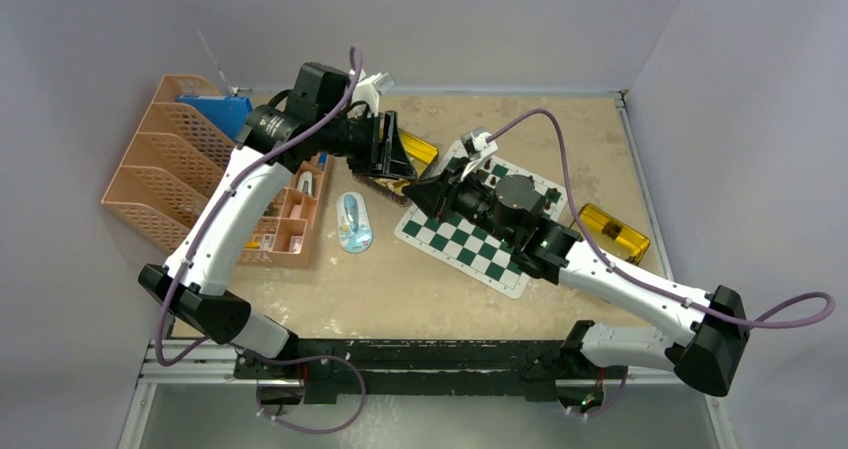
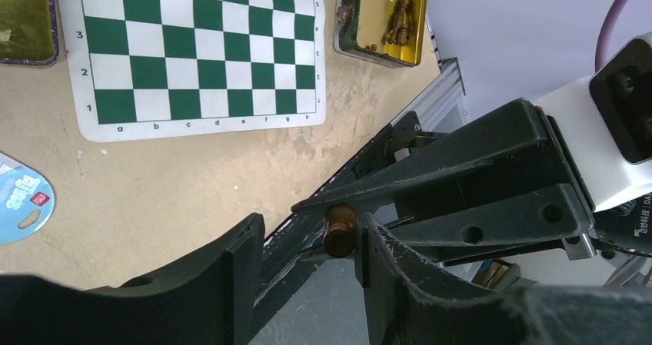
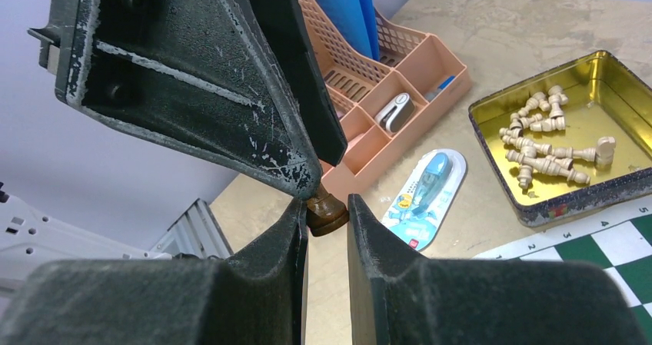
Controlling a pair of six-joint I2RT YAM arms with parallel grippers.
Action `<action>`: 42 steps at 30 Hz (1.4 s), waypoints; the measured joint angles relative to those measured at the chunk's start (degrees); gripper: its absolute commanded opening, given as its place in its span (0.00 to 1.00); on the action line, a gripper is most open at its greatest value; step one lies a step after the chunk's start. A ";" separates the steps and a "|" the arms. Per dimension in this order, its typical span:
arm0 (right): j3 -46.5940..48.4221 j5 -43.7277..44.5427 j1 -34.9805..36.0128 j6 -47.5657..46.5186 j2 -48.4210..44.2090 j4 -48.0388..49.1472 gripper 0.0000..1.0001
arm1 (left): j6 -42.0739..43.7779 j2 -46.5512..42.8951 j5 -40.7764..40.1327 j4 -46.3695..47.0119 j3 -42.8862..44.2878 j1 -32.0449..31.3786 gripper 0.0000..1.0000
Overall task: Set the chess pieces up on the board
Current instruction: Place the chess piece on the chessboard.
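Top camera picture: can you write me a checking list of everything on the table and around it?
Surface: scuffed beige tabletop.
Job's things: green-and-white checked chess mat, a few dark pieces on the far squares; dark brown wooden chess piece held aloft; pale wooden pieces in a gold tin; brown pieces in a second gold tin.
Clutter: peach plastic desk organiser; blue oval packet.
Grippers: right gripper shut on the dark piece; left gripper open beside it.
Cables: purple cables along both arms.
Surroundings: grey walls; metal edge rails.

White arms (image 1: 232,204), black joints (image 1: 205,309), purple cables (image 2: 617,8), scuffed black hands (image 3: 327,210).
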 measured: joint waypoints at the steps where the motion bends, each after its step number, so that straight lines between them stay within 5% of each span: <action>1: 0.00 -0.07 0.00 -0.04 -0.09 0.02 0.06 | 0.02 0.00 -0.07 -0.04 0.04 0.00 0.41; 12: 0.00 -0.37 0.00 -0.04 -0.09 0.22 0.06 | -0.57 -0.15 4.20 2.19 -0.24 -0.07 0.02; 15: 0.00 -0.24 0.00 0.07 -0.09 0.28 0.13 | -0.59 -0.15 4.70 2.23 -0.28 0.00 0.00; 24: 1.49 -0.11 0.00 -0.83 -1.33 -4.87 0.62 | 0.02 -0.09 2.60 2.19 -0.02 0.04 0.00; 28: 1.51 0.13 0.00 -1.51 -6.14 -10.93 0.74 | 0.09 1.53 0.42 3.32 1.11 0.02 0.00; 30: 1.88 0.52 0.00 -1.51 -9.57 -14.60 0.96 | 0.39 3.69 -1.16 4.81 2.25 0.02 0.00; 42: 10.95 7.98 0.00 0.22 -23.39 -35.78 0.99 | 6.58 25.51 -18.80 17.38 13.35 -4.22 0.00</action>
